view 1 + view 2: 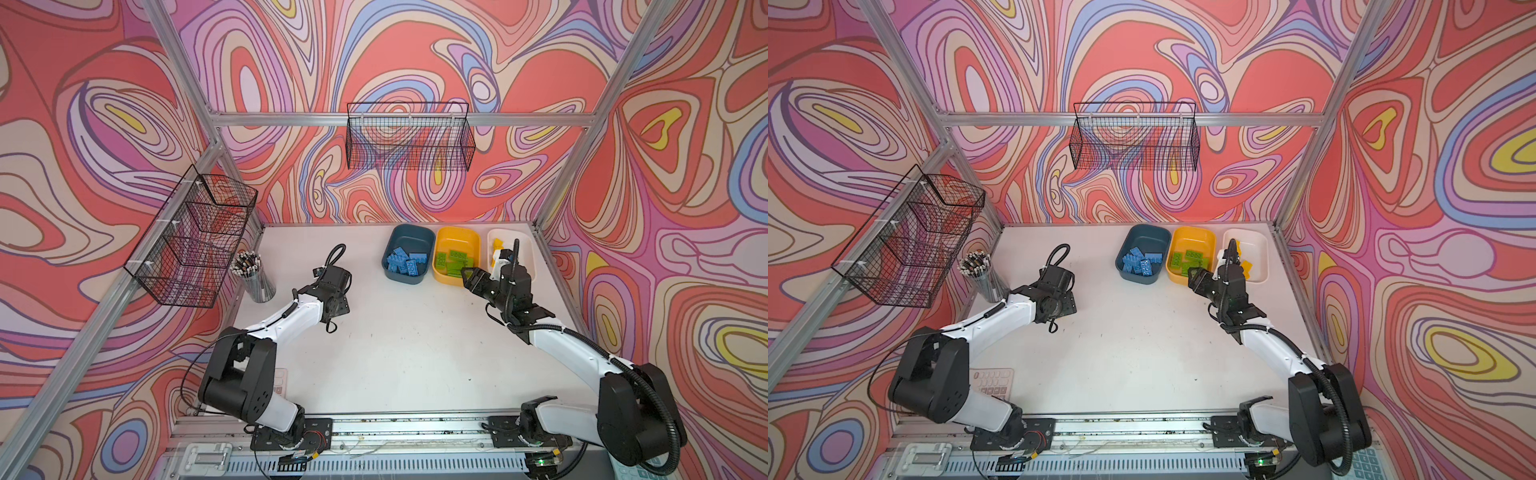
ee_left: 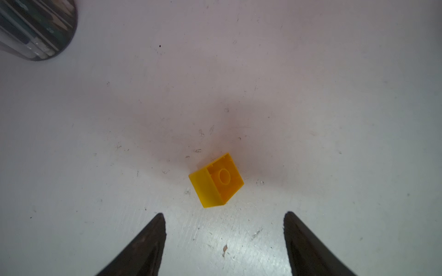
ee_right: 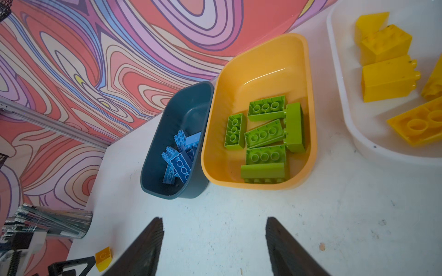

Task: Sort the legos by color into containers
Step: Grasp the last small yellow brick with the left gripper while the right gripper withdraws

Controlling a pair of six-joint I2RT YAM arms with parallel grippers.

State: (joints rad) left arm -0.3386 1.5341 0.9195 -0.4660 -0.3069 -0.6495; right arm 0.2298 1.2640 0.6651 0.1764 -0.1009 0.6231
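1. The white tabletop point(image 1: 407, 353) carries two arms, a row of tubs and a pencil cup point(image 1: 257, 278).
2. The left fingers point(image 2: 146, 246) hang spread and empty over the tabletop's left-middle. The right fingers point(image 3: 143, 246), also apart and holding nothing, hover just in front of the tubs.
3. At the far right stand the teal-blue tub point(image 1: 405, 239), the yellow-orange tub point(image 1: 457, 237) and the white tub point(image 1: 525, 249), side by side.
4. Blue bricks point(image 3: 181, 157) fill the teal-blue tub, green bricks point(image 3: 265, 136) the yellow-orange, and yellow bricks point(image 3: 387, 78) the white.
5. One small yellow brick point(image 2: 216, 181) lies outside the tubs, hollow underside showing. It sits just ahead of the left fingers, centred between them. It is squarish, with no real long axis, and turned cornerwise to their gap. The left arm is much the nearer, so the pick looks to be its job, probably with a wrist turn to meet flat faces.
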